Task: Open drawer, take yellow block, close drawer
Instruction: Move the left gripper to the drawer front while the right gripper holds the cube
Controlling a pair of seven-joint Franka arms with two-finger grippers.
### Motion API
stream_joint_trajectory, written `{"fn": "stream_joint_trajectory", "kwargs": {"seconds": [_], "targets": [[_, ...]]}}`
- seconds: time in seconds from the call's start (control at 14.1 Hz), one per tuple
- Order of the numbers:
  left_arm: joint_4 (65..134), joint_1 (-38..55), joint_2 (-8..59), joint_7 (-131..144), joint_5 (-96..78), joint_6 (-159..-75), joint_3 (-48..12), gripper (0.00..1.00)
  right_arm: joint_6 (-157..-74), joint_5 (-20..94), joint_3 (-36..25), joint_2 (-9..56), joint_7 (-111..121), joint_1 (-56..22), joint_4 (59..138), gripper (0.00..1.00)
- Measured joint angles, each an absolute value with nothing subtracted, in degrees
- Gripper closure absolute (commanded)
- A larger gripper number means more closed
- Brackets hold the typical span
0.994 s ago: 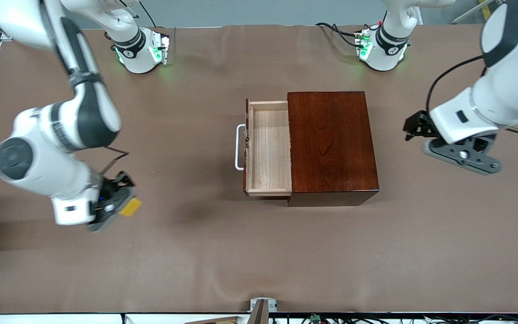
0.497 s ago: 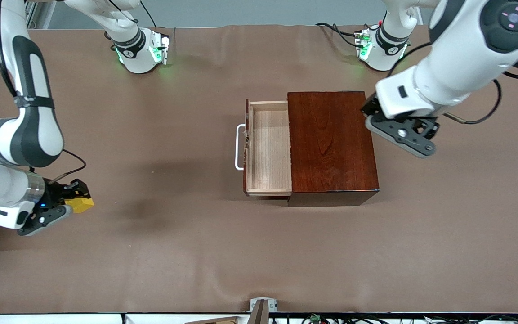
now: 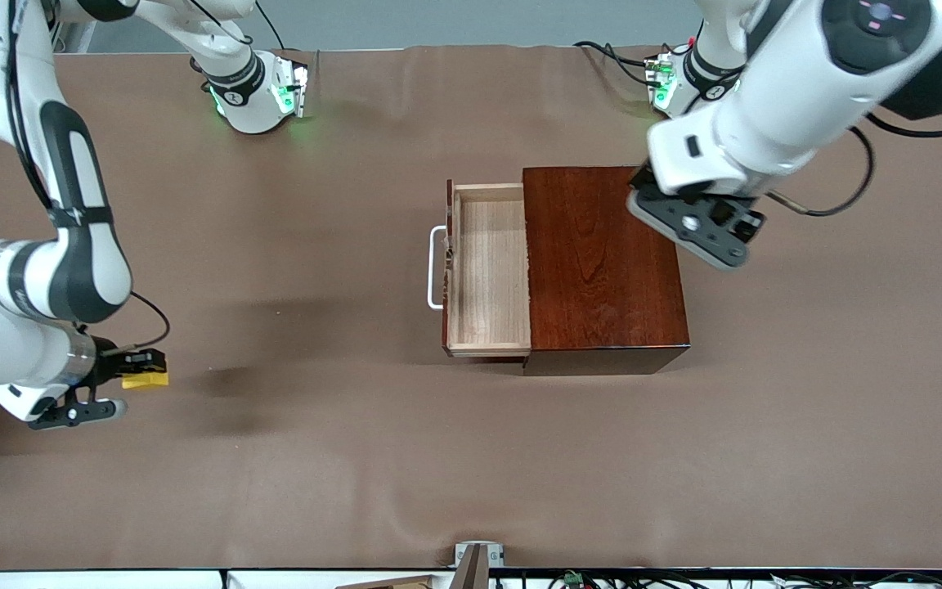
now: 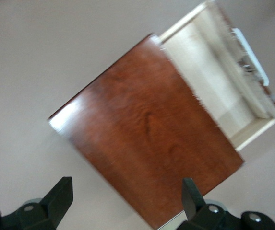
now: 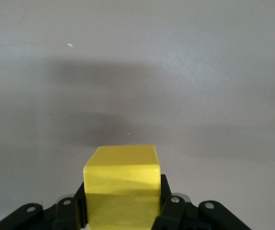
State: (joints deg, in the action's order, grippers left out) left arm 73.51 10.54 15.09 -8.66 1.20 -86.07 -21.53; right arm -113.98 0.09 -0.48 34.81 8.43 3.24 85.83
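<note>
The drawer point(image 3: 487, 270) stands pulled out of the dark mahogany box point(image 3: 602, 262), its pale wood tray empty and its white handle point(image 3: 436, 268) toward the right arm's end. My right gripper point(image 3: 142, 372) is shut on the yellow block point(image 3: 146, 380), low over bare table well away from the drawer. In the right wrist view the block point(image 5: 122, 182) fills the gripper point(image 5: 122, 206). My left gripper point(image 3: 696, 229) is open over the box's edge at the left arm's end. The left wrist view shows the box top point(image 4: 151, 139), the drawer point(image 4: 219, 81) and the open left gripper point(image 4: 126, 201).
Brown cloth covers the table point(image 3: 356, 458). The two arm bases point(image 3: 254, 90) point(image 3: 696, 90) stand along the table edge farthest from the front camera. A small fixture point(image 3: 477, 564) sits at the nearest edge.
My right gripper has carried the yellow block farther toward the right arm's end of the table. My left arm has swung in from its end to over the box.
</note>
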Motion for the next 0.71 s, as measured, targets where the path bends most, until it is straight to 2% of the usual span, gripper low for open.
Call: {"fn": "stream_joint_trajectory", "kwargs": {"seconds": [0.28, 0.5, 0.71], "targets": [[73.75, 21.42, 17.31, -8.88, 1.19, -92.15, -22.15, 0.0, -119.32, 0.09, -0.31, 37.7, 2.4, 3.18, 87.7, 1.0], [73.83, 28.13, 21.74, -15.01, 1.19, -100.87, -22.33, 0.0, -126.3, 0.09, -0.32, 38.1, 2.28, 3.22, 92.47, 1.0], [73.89, 32.49, 26.95, -26.15, 1.19, -108.88, -22.37, 0.0, -128.4, 0.12, -0.34, 38.65, 1.44, 3.26, 93.96, 1.0]]}}
